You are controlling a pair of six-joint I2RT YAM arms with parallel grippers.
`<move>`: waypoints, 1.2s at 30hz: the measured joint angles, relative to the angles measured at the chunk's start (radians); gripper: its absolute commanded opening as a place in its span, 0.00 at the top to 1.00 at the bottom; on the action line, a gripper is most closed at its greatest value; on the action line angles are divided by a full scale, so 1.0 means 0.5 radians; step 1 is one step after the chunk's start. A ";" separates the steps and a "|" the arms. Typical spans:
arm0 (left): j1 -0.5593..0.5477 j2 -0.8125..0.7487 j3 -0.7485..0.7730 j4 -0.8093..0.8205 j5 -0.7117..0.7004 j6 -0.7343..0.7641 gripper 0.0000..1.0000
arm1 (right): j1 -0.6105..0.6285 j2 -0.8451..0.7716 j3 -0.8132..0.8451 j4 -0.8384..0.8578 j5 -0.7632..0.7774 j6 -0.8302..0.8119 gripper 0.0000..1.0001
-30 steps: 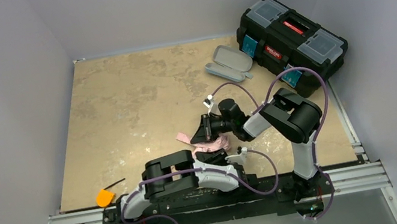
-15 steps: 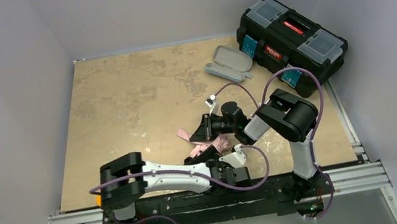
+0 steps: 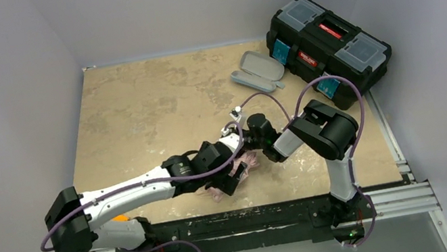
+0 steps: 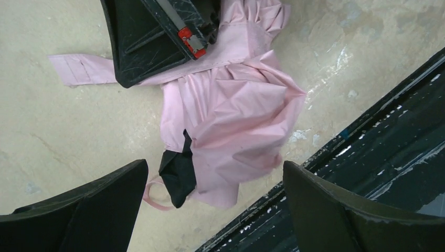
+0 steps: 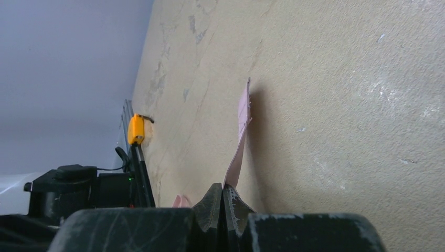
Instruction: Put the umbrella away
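left gripper (image 4: pixel 214 167): fingers spread wide, hanging over the pink heap.
umbrella (image 4: pixel 236 110): crumpled pink fabric with a patch of black lining, lying on the tabletop (image 3: pixel 135 106) near its front edge, between both grippers.
right gripper (image 5: pixel 223 197): pressed together, pinching the umbrella's pink strap.
grey case (image 3: pixel 258 69): far back right, just beside the black toolbox (image 3: pixel 329 47).

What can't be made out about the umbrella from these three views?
- Right wrist: the right tool pinches a pink strap. The rest of the umbrella lies behind its fingers, out of frame.
- Left wrist: only crumpled fabric shows, with no shaft or handle visible.
- Top external: the left arm covers most of the umbrella.
- Orange object: partly under the left arm and too small to identify.
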 measured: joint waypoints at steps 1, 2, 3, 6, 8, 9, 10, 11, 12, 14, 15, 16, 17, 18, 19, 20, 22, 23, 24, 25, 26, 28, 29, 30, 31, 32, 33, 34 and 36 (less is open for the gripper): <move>0.064 0.006 -0.038 0.042 0.068 0.024 0.00 | 0.001 -0.003 0.005 -0.015 0.002 -0.006 1.00; 0.123 0.018 -0.072 0.079 0.130 0.041 0.00 | 0.001 -0.005 0.010 -0.027 0.002 -0.012 1.00; 0.179 0.031 -0.103 0.116 0.201 0.050 0.00 | 0.002 -0.008 0.011 -0.042 0.002 -0.018 1.00; 0.327 0.085 -0.175 0.247 0.370 0.079 0.03 | 0.004 -0.013 0.021 -0.069 0.004 -0.027 1.00; 0.414 0.145 -0.208 0.344 0.494 0.084 0.07 | 0.004 -0.014 0.021 -0.076 0.004 -0.031 1.00; 0.449 0.185 -0.220 0.395 0.545 0.086 0.09 | 0.004 -0.015 0.021 -0.077 0.004 -0.034 1.00; 0.472 0.220 -0.229 0.436 0.582 0.086 0.12 | 0.004 -0.015 0.021 -0.079 0.003 -0.035 1.00; 0.496 0.262 -0.243 0.490 0.629 0.087 0.17 | 0.004 -0.016 0.022 -0.082 0.003 -0.037 1.00; 0.520 0.305 -0.261 0.539 0.672 0.086 0.22 | 0.004 -0.017 0.022 -0.085 0.003 -0.040 1.00; 0.561 0.388 -0.298 0.633 0.748 0.081 0.38 | 0.004 -0.022 0.024 -0.091 0.008 -0.052 1.00; 0.573 0.426 -0.313 0.675 0.781 0.079 0.50 | 0.002 -0.026 0.024 -0.098 0.015 -0.060 1.00; 0.576 0.457 -0.320 0.712 0.804 0.084 0.60 | 0.001 -0.028 0.027 -0.103 0.021 -0.067 1.00; 0.578 0.468 -0.320 0.741 0.819 0.085 0.73 | -0.003 -0.030 0.032 -0.111 0.029 -0.082 1.00; 0.579 0.480 -0.323 0.761 0.828 0.088 0.86 | -0.009 -0.034 0.037 -0.122 0.036 -0.094 1.00; 0.580 0.488 -0.330 0.792 0.837 0.095 0.96 | -0.015 -0.039 0.046 -0.137 0.045 -0.104 1.00; 0.579 0.489 -0.336 0.816 0.844 0.092 1.00 | -0.020 -0.048 0.057 -0.159 0.047 -0.113 1.00; 0.572 0.485 -0.348 0.848 0.848 0.095 1.00 | -0.024 -0.077 0.084 -0.220 0.043 -0.130 1.00; 0.569 0.478 -0.349 0.845 0.835 0.093 1.00 | -0.024 -0.095 0.100 -0.272 0.043 -0.141 1.00; 0.554 0.470 -0.351 0.841 0.809 0.096 1.00 | -0.024 -0.111 0.117 -0.323 0.043 -0.153 1.00; 0.529 0.463 -0.351 0.831 0.758 0.096 1.00 | -0.024 -0.136 0.146 -0.415 0.042 -0.169 1.00; 0.496 0.455 -0.349 0.820 0.694 0.095 1.00 | -0.022 -0.163 0.177 -0.508 0.040 -0.188 1.00; 0.399 0.443 -0.325 0.763 0.512 0.098 1.00 | -0.022 -0.212 0.240 -0.702 0.036 -0.227 1.00; 0.336 0.439 -0.298 0.706 0.391 0.097 1.00 | -0.022 -0.238 0.286 -0.822 0.034 -0.253 1.00; 0.278 0.439 -0.268 0.642 0.261 0.097 1.00 | -0.022 -0.262 0.341 -0.949 0.029 -0.278 1.00; 0.207 0.443 -0.222 0.548 0.106 0.097 1.00 | -0.023 -0.284 0.403 -1.072 0.018 -0.307 1.00; 0.147 0.448 -0.179 0.459 -0.036 0.096 1.00 | -0.023 -0.301 0.452 -1.157 0.008 -0.330 1.00; 0.102 0.456 -0.142 0.389 -0.149 0.096 1.00 | -0.024 -0.319 0.520 -1.269 -0.001 -0.354 1.00; 0.055 0.472 -0.098 0.311 -0.284 0.097 1.00 | -0.024 -0.332 0.590 -1.361 -0.012 -0.378 1.00; -0.018 0.516 -0.025 0.210 -0.513 0.100 1.00 | -0.024 -0.340 0.723 -1.498 -0.045 -0.412 1.00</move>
